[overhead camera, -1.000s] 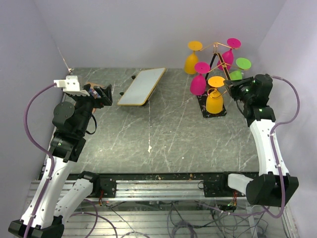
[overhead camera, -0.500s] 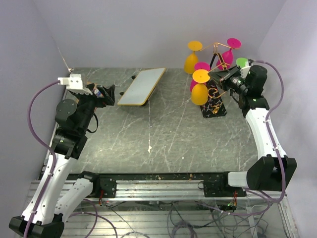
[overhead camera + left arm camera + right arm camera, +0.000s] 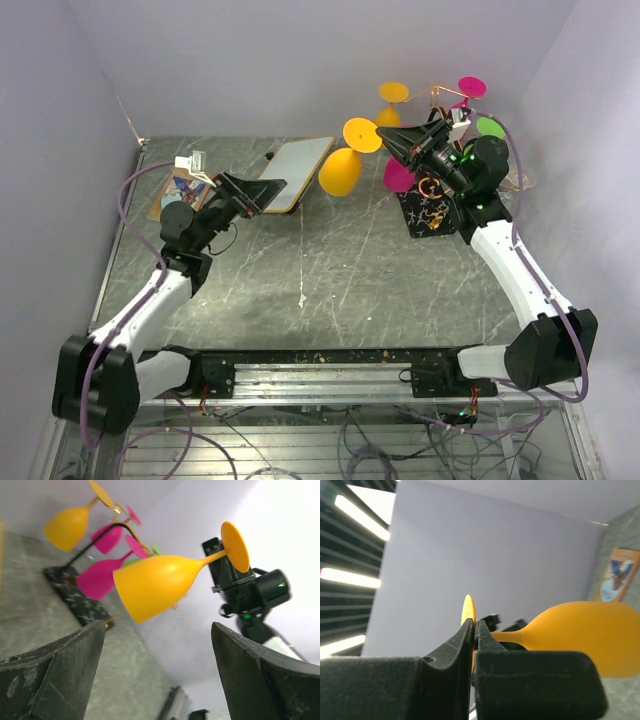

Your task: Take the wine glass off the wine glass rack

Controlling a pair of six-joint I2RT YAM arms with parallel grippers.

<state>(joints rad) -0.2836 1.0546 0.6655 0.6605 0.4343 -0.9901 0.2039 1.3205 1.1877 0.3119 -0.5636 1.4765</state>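
Observation:
My right gripper (image 3: 388,138) is shut on the round foot of an orange wine glass (image 3: 341,171), holding it in the air left of the wine glass rack (image 3: 437,100), bowl pointing left and down. In the right wrist view the fingers (image 3: 470,640) pinch the foot's edge, with the bowl (image 3: 585,635) to the right. In the left wrist view the same glass (image 3: 160,582) hangs ahead. My left gripper (image 3: 275,187) is open and empty, aimed at the glass from the left. The rack's black veined base (image 3: 428,212) stands at the back right, with pink, orange and green glasses still on it.
A flat white board with a yellow edge (image 3: 290,170) lies at the back middle, just behind my left gripper. A picture card (image 3: 178,186) lies at the back left. Walls close in the table on the left, back and right.
My right gripper lifted the orange glass off the rack and carried it left and up. My left arm swung down and right, reaching its open gripper toward the glass.

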